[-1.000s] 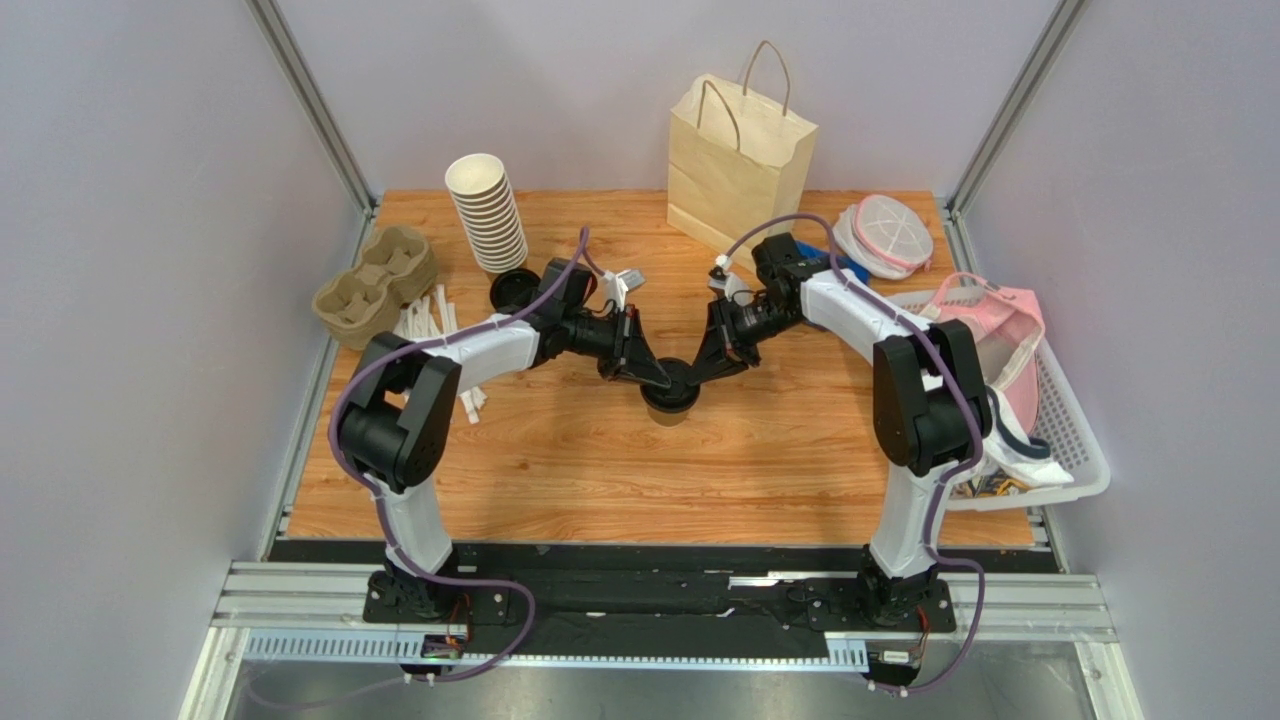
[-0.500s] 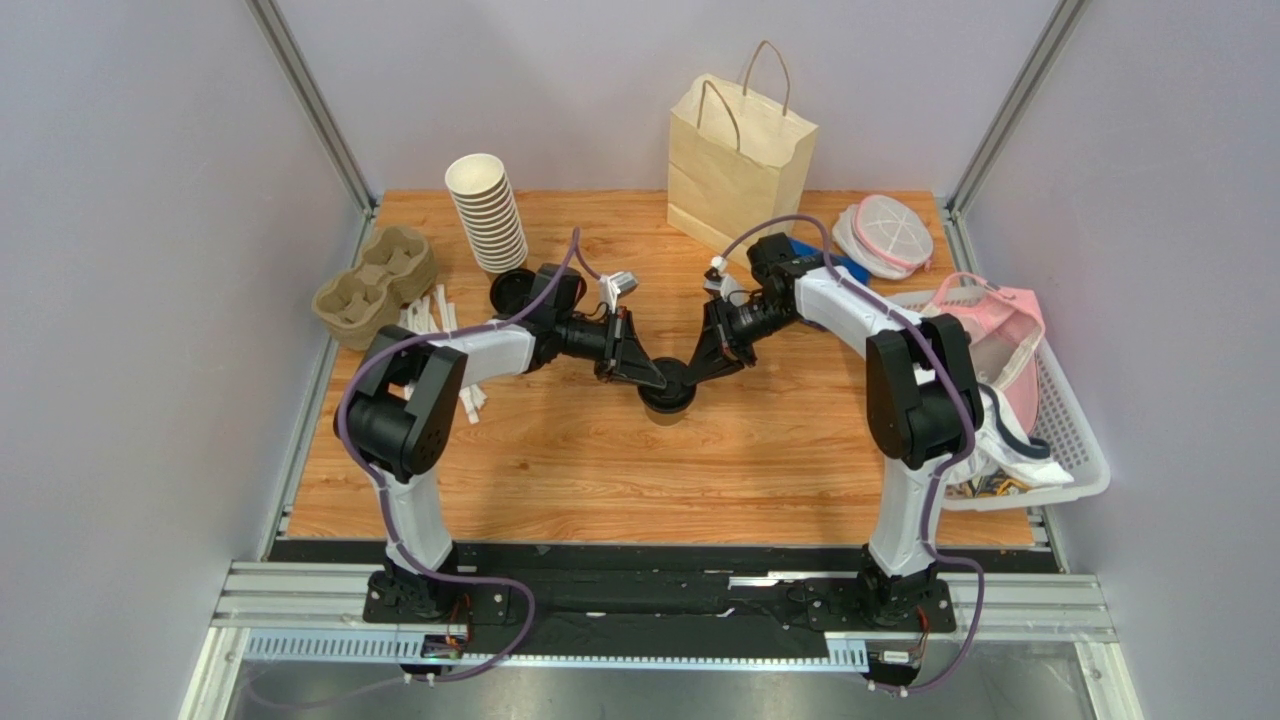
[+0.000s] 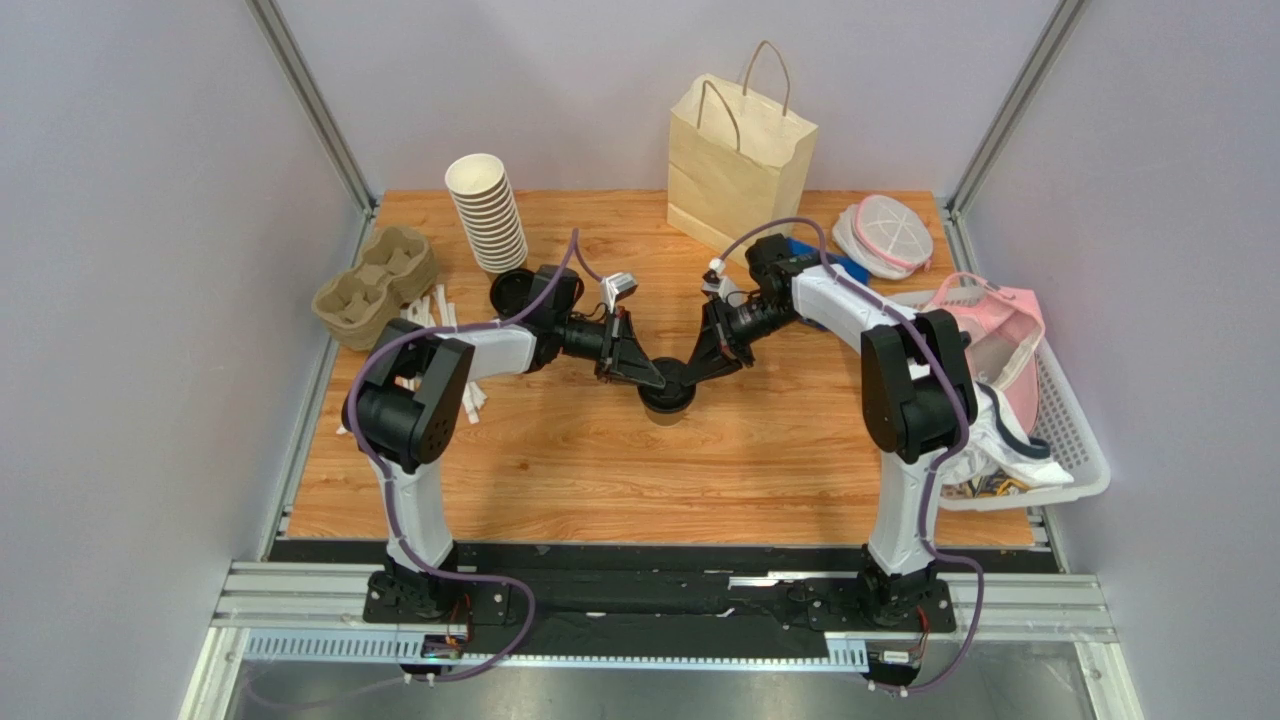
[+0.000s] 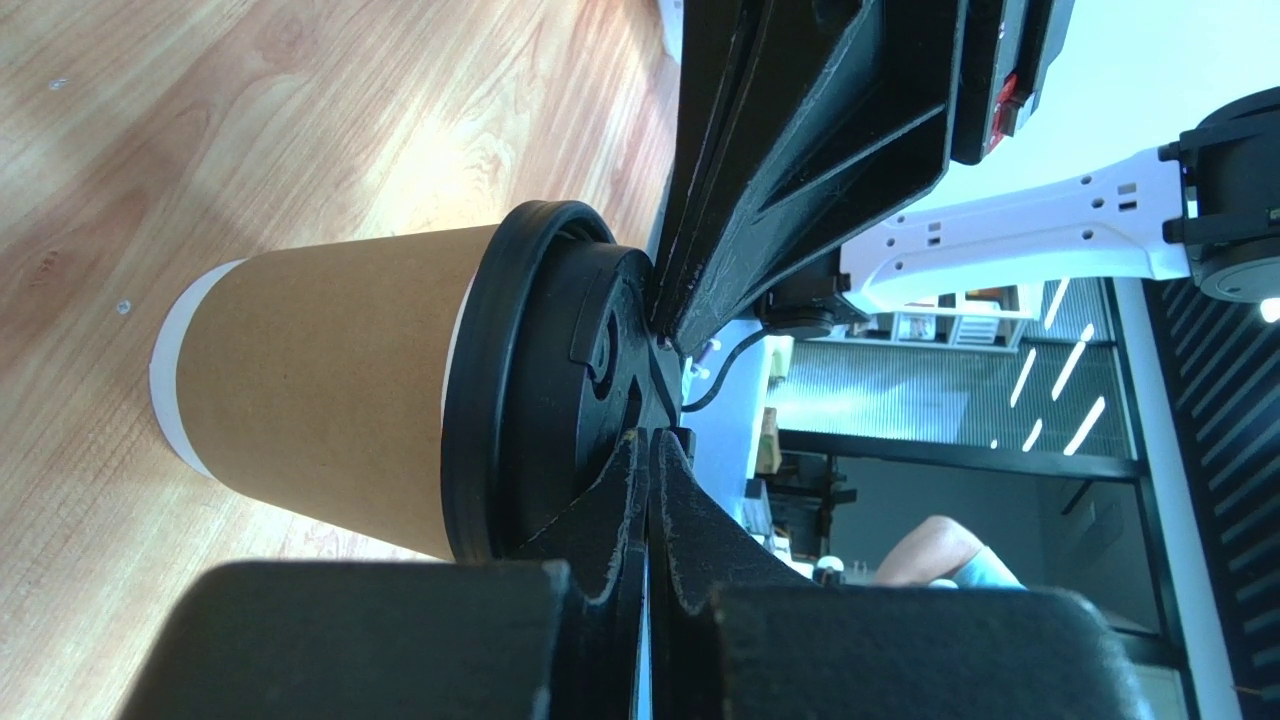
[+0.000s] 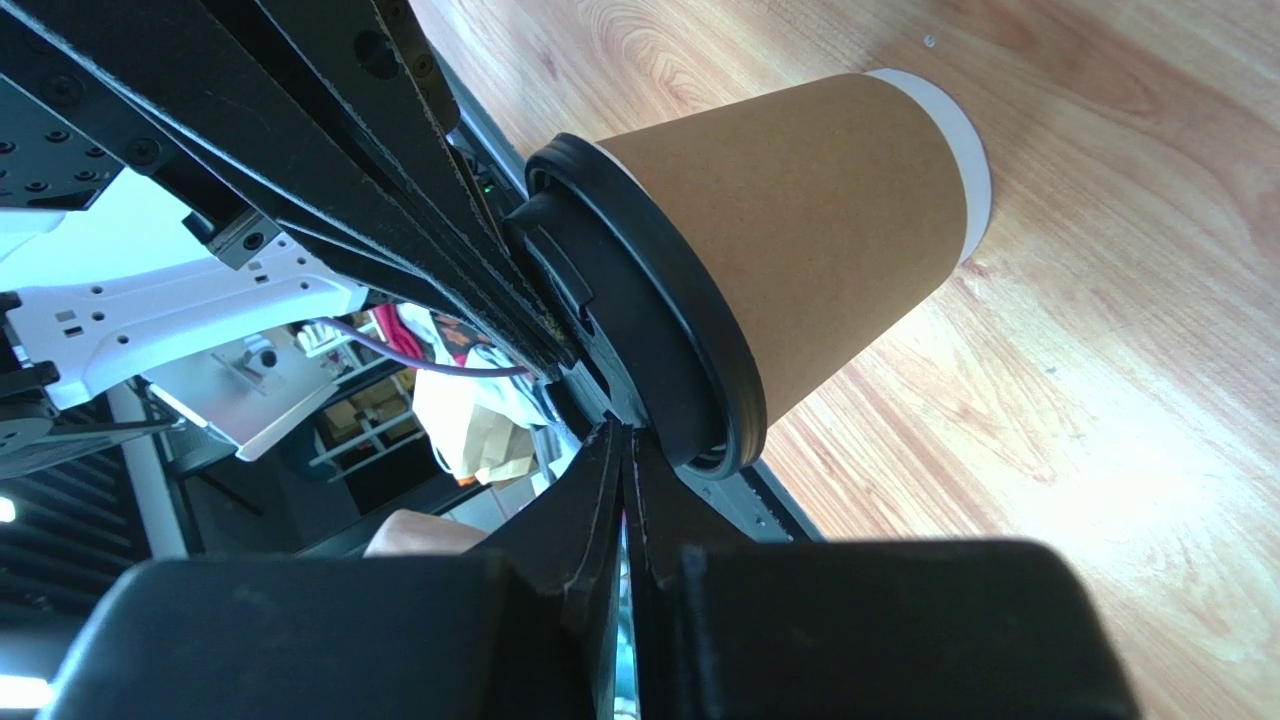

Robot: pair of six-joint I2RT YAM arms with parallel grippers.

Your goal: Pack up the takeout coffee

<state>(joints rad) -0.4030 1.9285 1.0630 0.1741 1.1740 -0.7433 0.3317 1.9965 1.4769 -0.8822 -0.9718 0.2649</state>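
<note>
The takeout coffee (image 3: 667, 402), a brown paper cup (image 4: 323, 413) with a black lid (image 4: 541, 398), stands upright on the wooden table near its middle. My left gripper (image 3: 645, 378) comes in from the left, shut, with its tips (image 4: 655, 438) resting on the lid's top. From the right, my right gripper (image 3: 693, 375) is also shut, and its tips (image 5: 624, 432) touch the lid (image 5: 661, 345) at the rim. Neither gripper has anything between its fingers. The two sets of fingers meet over the lid.
A kraft paper bag (image 3: 741, 150) stands open at the back. At back left are a stack of lidless cups (image 3: 486, 210), loose black lids (image 3: 514, 288) and a pulp cup carrier (image 3: 373, 281). A white basket (image 3: 1059, 428) with cloths sits at the right edge.
The left arm's elbow has swung a little toward the back. Both grippers' tips have stayed on the lid, and the cup has barely moved.
</note>
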